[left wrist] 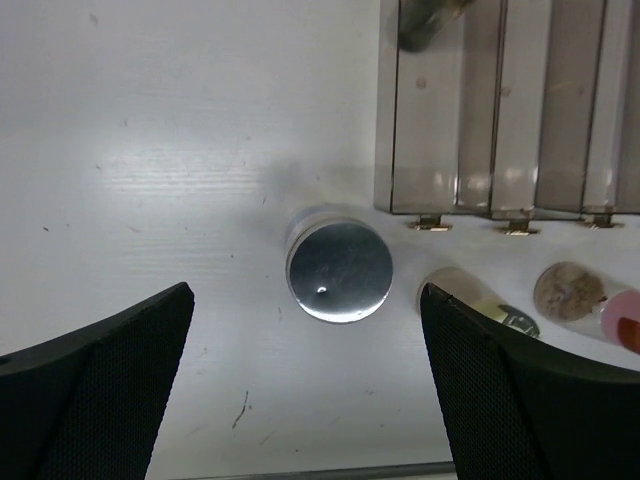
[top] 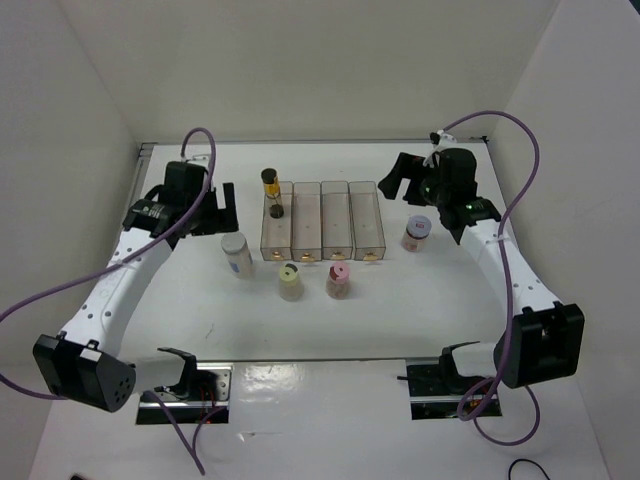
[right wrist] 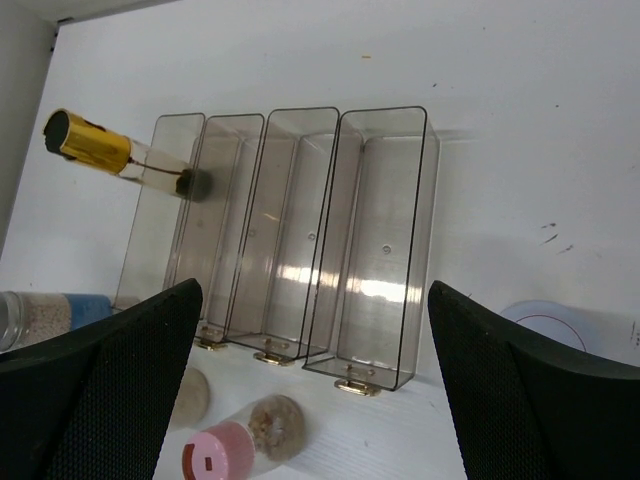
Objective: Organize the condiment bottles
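Top external: both tools (top: 218,203) (top: 398,178) spread, empty; bottle (top: 237,254) labels seemingly too small for reading.

one bottle (top: 270,186) stands in the leftmost bin (top: 277,222); four bottles outside.

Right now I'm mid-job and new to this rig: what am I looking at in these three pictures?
Two robot arms stand on a white table. The overhead picture shows both; the other two come from cameras on each wrist. The left gripper hangs open over the white grey-lidded bottle; the right gripper is open too, above four clear bins. Nothing is held. The gold-banded bottle sits in the leftmost bin; the yellow-lidded, pink-lidded and reddish jar stand outside.
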### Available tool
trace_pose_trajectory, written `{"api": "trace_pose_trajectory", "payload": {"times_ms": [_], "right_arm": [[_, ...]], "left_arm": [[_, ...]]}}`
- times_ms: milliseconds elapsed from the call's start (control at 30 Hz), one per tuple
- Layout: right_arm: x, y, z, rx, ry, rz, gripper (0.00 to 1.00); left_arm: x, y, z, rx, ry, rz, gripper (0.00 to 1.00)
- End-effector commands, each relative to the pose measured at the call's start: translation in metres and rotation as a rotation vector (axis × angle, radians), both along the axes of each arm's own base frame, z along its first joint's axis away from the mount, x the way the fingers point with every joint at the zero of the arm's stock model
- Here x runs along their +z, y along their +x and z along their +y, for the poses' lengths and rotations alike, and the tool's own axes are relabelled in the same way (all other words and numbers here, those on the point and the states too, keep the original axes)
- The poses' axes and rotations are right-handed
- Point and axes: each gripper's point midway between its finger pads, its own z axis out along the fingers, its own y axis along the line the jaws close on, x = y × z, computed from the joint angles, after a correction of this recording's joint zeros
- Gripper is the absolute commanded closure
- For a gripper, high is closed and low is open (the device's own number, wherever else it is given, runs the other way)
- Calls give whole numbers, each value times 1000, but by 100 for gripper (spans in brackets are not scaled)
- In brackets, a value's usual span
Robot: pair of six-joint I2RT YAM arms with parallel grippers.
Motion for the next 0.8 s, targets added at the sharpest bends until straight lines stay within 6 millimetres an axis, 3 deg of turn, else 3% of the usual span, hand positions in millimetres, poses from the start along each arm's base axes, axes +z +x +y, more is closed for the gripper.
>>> {"api": "trace_pose_trajectory", "payload": {"times_ms": [0, 100, 200, 333, 433, 600, 767], "right_arm": [[21, 6, 14, 55, -11, -47, 2], [17, 7, 14, 56, -13, -37, 2], [17, 6, 18, 65, -12, -37, 2], [11, 4, 14, 48, -22, -27, 2], [11, 4, 15, 44, -14, -24, 2], [11, 6, 11, 25, -23, -25, 2], [5, 10, 12, 25, -25, -15, 2]], "left_arm": [[-12, 4, -8, -8, -37, 10, 0], [-35, 4, -14, -15, -7, 73, 0], [-45, 6, -18, -30, 8, 105, 0], [-49, 13, -26, -75, -8, 101, 0], [-63, 18, -27, -81, 8, 145, 0], [-82, 12, -23, -90, 48, 220, 0], [-86, 10, -20, -83, 58, 227, 0]]}}
